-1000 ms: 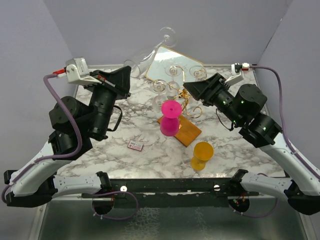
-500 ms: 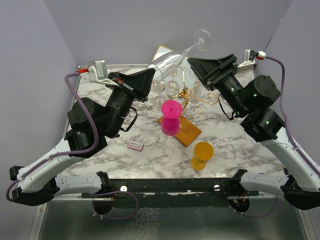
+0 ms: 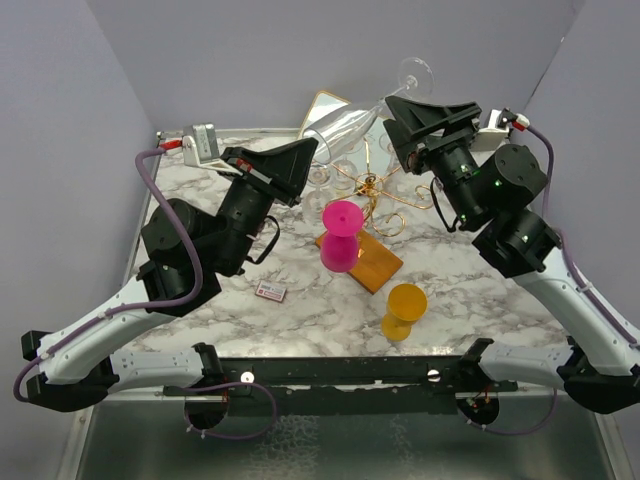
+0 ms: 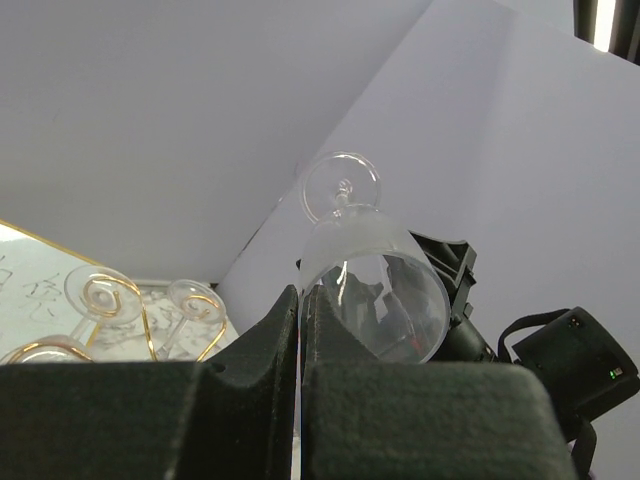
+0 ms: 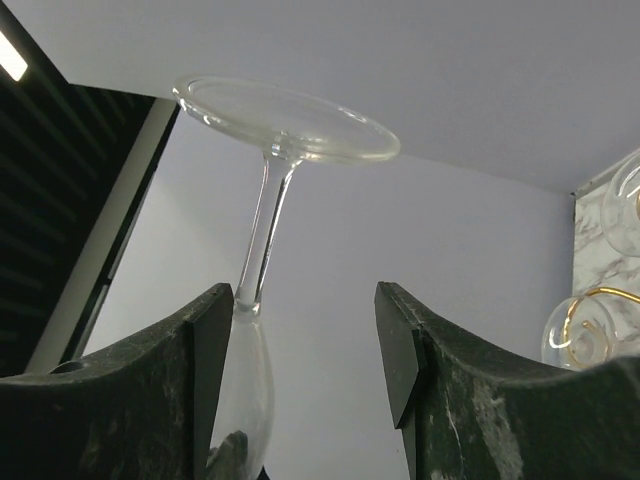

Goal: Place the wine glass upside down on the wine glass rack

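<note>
The left gripper [image 3: 303, 152] is clenched nearly closed, apparently on the bowl wall of the wine glass [image 3: 345, 122], though the exact contact is hidden. The glass is held aloft, its long axis running from bowl up to foot toward 2 o'clock, with the wine glass rack [image 3: 372, 188] at its 6 o'clock. The right gripper [image 3: 398, 108], nearer the foot, is spread wide astride the stem, gripping nothing.

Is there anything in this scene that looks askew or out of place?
Only the wine glass: it hangs tilted in mid-air near the wine glass rack, its bowl pinched by the left gripper, foot uppermost. Nothing looks spilled or broken.
</note>
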